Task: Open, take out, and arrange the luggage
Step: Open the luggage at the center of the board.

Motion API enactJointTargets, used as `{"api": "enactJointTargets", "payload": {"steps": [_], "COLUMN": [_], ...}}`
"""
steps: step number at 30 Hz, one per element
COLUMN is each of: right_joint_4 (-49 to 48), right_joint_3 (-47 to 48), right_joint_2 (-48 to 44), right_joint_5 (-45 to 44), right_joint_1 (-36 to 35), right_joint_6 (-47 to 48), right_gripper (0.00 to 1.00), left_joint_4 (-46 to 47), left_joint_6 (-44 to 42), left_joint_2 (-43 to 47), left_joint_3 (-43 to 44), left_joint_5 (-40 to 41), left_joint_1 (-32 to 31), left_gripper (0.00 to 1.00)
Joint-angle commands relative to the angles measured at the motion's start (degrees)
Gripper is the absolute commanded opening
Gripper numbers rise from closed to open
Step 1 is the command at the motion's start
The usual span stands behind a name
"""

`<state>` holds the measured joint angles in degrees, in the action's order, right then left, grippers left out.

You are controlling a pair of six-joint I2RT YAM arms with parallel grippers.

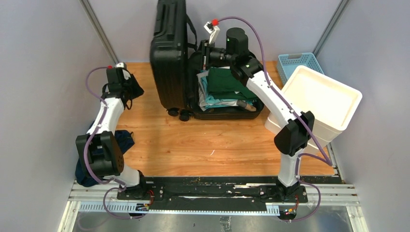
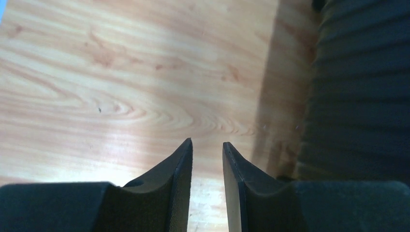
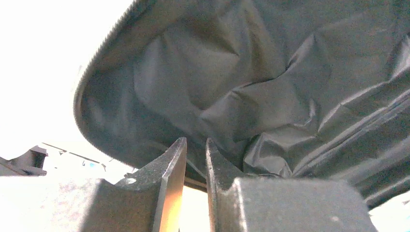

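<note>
The luggage, a black ribbed hard-shell suitcase, stands open at the back of the wooden table. Its lid is upright and its lower half lies flat to the right, holding folded clothes with a green garment on top. My left gripper hangs over the wood left of the lid, its jaws a little apart with nothing between them; the ribbed shell is on its right. My right gripper is up against the lid's black lining, narrowly open and empty.
A white drawer unit leans at the right, with a light-blue mesh basket behind it. A dark blue garment lies by the left arm's base. The suitcase's small wheels rest on the table.
</note>
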<state>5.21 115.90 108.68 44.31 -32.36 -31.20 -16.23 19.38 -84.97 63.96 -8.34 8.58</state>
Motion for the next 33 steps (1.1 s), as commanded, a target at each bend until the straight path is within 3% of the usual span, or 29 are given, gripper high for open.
{"api": "enactJointTargets", "payload": {"steps": [1,6,15,18,23,26,33], "right_joint_4": [5.2,8.8,11.4,14.2,14.2,16.5,18.5], "right_joint_3": [3.6,4.1,-9.9,-14.7,-18.8,-12.4,11.0], "right_joint_2": [2.8,2.1,-6.2,-8.1,-7.9,-2.6,12.4], "right_joint_5": [-3.0,-3.1,3.6,3.8,13.5,10.6,1.7], "right_joint_1": [-3.0,-3.7,1.0,0.9,-2.1,-6.3,-12.9], "right_joint_6": [5.5,11.0,23.7,35.8,53.8,60.0,57.1], "right_gripper": [0.26,0.32,0.39,0.55,0.8,0.84,0.84], "left_joint_4": [3.6,7.2,12.7,15.6,17.1,17.3,15.2], "left_joint_6": [0.4,0.0,5.0,7.0,6.4,5.9,4.8], "left_joint_2": [-4.8,-11.8,-8.3,-7.2,-7.7,-8.2,-9.1], "left_joint_3": [8.8,14.7,5.0,1.1,-0.7,-0.7,-0.9], "left_joint_5": [-6.6,-17.3,-11.0,-11.1,-14.2,-15.6,-16.8], "left_joint_1": [0.6,0.6,3.5,5.6,7.4,7.5,8.0], "left_gripper": [0.34,0.33,0.33,0.33,0.33,0.33,0.34]}}
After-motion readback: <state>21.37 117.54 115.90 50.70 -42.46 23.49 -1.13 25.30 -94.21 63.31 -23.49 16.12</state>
